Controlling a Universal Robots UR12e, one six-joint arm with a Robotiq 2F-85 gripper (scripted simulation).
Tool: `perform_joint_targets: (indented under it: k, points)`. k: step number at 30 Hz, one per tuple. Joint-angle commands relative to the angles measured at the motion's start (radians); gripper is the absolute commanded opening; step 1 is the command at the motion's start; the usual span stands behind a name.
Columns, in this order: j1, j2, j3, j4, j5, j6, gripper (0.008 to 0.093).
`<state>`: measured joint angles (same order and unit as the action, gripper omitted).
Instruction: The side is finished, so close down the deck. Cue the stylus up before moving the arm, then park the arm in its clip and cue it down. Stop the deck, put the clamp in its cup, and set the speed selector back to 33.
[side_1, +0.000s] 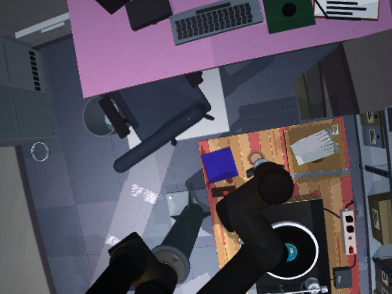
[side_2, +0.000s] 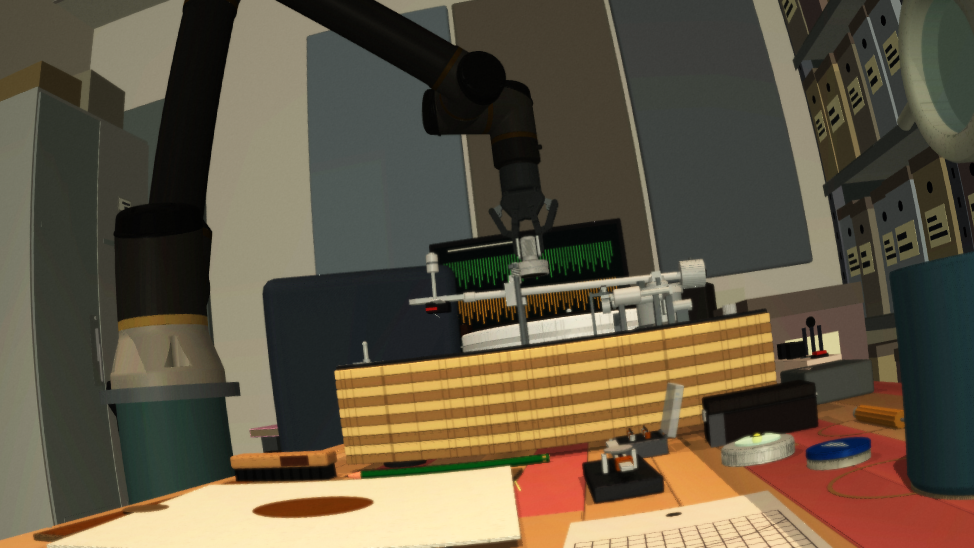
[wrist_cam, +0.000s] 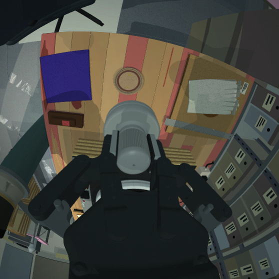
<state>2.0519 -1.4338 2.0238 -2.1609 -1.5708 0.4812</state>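
Observation:
The grey record clamp (side_2: 530, 257) hangs over the bench behind the turntable, lifted clear of the record (side_1: 291, 248). I hold the clamp by its ribbed knob in my closed gripper (side_2: 526, 240). From the wrist camera the clamp (wrist_cam: 132, 140) fills the space under my fingers, and a round tan cup (wrist_cam: 129, 79) lies on the bench beyond it. The tonearm (side_2: 545, 293) lies level across the front of the deck, its headshell (side_2: 433, 307) at the left. The speed selector is hidden from me.
The striped wooden plinth (side_2: 555, 385) carries the deck. A blue pad (wrist_cam: 66, 75) and a dark brush (wrist_cam: 65, 119) lie left of the cup. A record sleeve (side_2: 300, 511), a small black gauge (side_2: 621, 470) and round tins (side_2: 757, 448) sit in front.

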Motion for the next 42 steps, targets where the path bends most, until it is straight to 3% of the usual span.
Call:
perform_joint_targets:
  k: [1,21,42]
  points:
    - [0.000,0.000,-0.001,-0.003,0.000,0.000,0.0080]
    - [0.000,0.038,0.030,-0.071,0.000,0.000,0.0080]
    - [0.000,0.115,0.075,-0.193,0.000,0.000,0.0080]
